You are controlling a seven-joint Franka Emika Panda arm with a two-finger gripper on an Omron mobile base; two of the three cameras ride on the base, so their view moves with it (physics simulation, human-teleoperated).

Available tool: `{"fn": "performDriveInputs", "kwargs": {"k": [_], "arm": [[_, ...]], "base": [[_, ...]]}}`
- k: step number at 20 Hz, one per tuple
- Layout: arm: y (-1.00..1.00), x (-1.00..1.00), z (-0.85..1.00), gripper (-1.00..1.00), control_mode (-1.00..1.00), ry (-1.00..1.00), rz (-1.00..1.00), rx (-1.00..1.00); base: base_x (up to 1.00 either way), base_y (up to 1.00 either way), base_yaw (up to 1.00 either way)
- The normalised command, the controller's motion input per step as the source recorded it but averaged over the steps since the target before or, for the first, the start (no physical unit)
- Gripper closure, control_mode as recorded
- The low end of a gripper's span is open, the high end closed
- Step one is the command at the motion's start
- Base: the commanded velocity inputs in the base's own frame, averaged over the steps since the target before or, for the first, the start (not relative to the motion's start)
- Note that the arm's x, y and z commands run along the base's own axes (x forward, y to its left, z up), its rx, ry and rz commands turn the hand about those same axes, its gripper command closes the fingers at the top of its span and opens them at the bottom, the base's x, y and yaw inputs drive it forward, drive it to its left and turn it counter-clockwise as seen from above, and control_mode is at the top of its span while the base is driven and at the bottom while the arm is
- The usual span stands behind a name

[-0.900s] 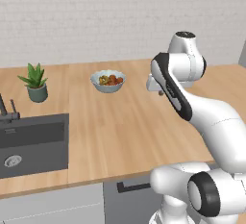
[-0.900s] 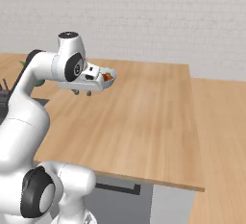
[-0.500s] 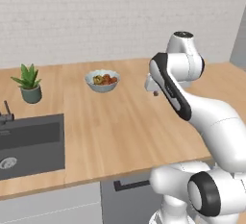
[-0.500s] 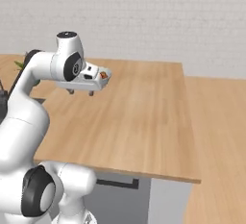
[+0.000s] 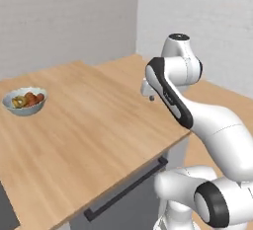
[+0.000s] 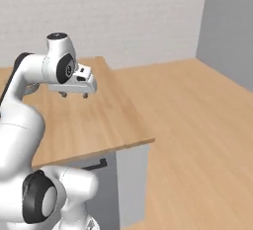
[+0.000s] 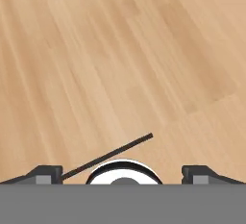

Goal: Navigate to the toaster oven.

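Note:
The toaster oven is out of view. My gripper point(image 5: 148, 93) hangs a little above the wooden counter point(image 5: 94, 125) near its right end, fingers pointing down. From the other side the gripper point(image 6: 73, 95) hovers over the same counter point(image 6: 101, 118). In the hand view the gripper point(image 7: 123, 174) is open: its two dark fingertips point(image 7: 46, 173) stand far apart with nothing between them, and wood grain lies below.
A bowl of fruit point(image 5: 24, 100) sits at the counter's far left. The counter ends in a corner point(image 6: 150, 140) with a dark drawer handle point(image 5: 126, 189) below its front. Open wooden floor point(image 6: 197, 120) stretches right toward a grey wall point(image 6: 230, 26).
The whole scene has swung: the base has turned right. The plant has slid out of view, only a corner of the sink still shows, the bowl now sits at the left edge, and open floor appears at right.

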Motion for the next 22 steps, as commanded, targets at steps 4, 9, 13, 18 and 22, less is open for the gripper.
{"fn": "performDriveInputs", "kwargs": {"k": [4, 9, 13, 18, 22], "arm": [[0.0, 0.0, 0.0, -1.0, 1.0, 0.0, 0.0, 0.0], [0.0, 0.0, 0.0, -1.0, 1.0, 0.0, 0.0, 0.0], [0.0, 0.0, 0.0, -1.0, 1.0, 0.0, 0.0, 0.0], [0.0, 0.0, 0.0, -1.0, 1.0, 0.0, 0.0, 0.0], [0.0, 0.0, 0.0, -1.0, 1.0, 0.0, 0.0, 0.0]], "base": [[0.0, 0.36, -0.89], [0.0, 0.18, -0.85], [0.0, 0.04, -0.81], [0.01, 0.08, -0.75], [0.0, 0.0, -0.73]]}}
